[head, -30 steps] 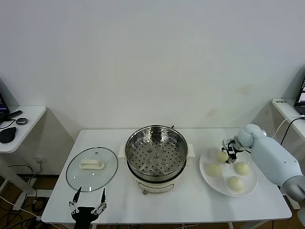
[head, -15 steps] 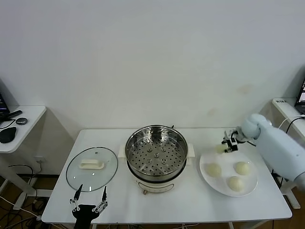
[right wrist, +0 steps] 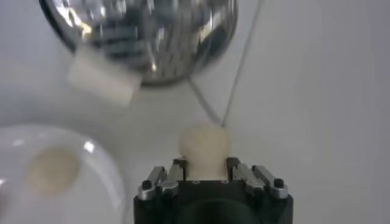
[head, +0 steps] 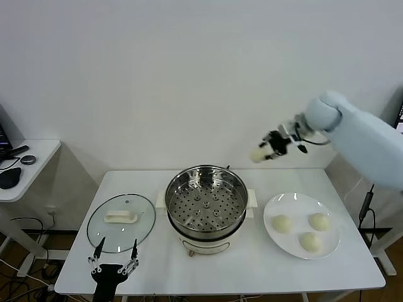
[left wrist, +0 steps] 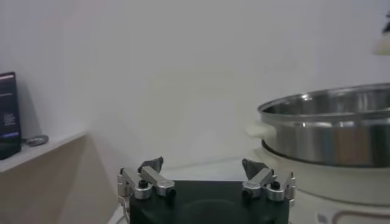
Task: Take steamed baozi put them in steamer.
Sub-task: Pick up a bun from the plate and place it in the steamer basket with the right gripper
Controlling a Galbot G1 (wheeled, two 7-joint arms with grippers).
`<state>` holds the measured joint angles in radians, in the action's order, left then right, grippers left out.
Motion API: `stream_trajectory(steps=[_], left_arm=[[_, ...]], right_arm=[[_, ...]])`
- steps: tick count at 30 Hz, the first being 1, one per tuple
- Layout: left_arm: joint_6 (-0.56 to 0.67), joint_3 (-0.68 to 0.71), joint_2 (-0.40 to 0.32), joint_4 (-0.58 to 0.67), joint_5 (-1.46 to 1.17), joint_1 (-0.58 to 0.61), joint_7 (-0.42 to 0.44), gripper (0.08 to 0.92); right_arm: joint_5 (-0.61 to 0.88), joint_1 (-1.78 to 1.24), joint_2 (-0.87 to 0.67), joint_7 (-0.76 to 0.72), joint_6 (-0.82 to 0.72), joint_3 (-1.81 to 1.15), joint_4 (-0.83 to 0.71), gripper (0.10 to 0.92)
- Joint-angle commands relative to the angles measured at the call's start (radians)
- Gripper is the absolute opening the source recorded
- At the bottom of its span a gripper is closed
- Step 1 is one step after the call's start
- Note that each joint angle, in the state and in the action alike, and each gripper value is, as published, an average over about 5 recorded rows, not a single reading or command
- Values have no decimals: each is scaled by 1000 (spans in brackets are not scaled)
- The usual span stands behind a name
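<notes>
A smooth, round, cream-white bun point(head: 259, 153) is pinched between the fingers of the right gripper point(head: 269, 147), held in the air above and to the right of the steamer point(head: 206, 207). The steamer is a shiny round steel pot with a perforated tray inside, set on a white base at the middle of the white table point(head: 352, 267). Three more buns point(head: 281, 223) are seen on a flat white plate point(head: 272, 240) to its right. A round glass lid point(head: 121, 221) with a white handle is laid flat to its left. The left gripper point(head: 114, 263) is parked low at the table's front edge, near the lid, its fingers spread wide around nothing.
</notes>
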<state>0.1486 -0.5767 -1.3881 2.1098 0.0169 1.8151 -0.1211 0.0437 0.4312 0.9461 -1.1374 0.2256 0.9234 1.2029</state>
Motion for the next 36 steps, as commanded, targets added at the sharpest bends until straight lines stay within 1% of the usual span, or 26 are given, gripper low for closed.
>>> stream_trajectory(steps=[1, 6, 10, 15, 20, 23, 27, 30, 32, 36], left_arm=[[-1, -6, -1, 2, -2, 2, 1, 823], [0, -26, -4, 12, -6, 12, 2, 823], [0, -36, -11, 16, -8, 14, 2, 823], [1, -39, -18, 16, -8, 16, 2, 823], [2, -44, -19, 15, -11, 16, 2, 823], [2, -45, -19, 15, -12, 17, 1, 823], [4, -43, -20, 15, -11, 19, 0, 823], [6, -43, -21, 16, -12, 19, 0, 823], [6, -43, -21, 16, -12, 17, 0, 823], [8, -40, -23, 16, -12, 16, 0, 823]], right_arm=[[90, 121, 168, -8, 175, 165, 25, 424], [-85, 46, 304, 10, 324, 188, -68, 424], [-228, 8, 359, 30, 427, 184, -149, 424], [-347, -26, 376, 50, 509, 174, -184, 431], [-434, -61, 369, 68, 551, 150, -198, 434], [-517, -84, 373, 88, 577, 110, -228, 437], [-574, -111, 388, 111, 598, 67, -275, 448], [-592, -126, 401, 122, 602, 48, -308, 466], [-600, -134, 410, 128, 602, 39, -325, 496], [-609, -145, 424, 139, 603, 28, -353, 595]])
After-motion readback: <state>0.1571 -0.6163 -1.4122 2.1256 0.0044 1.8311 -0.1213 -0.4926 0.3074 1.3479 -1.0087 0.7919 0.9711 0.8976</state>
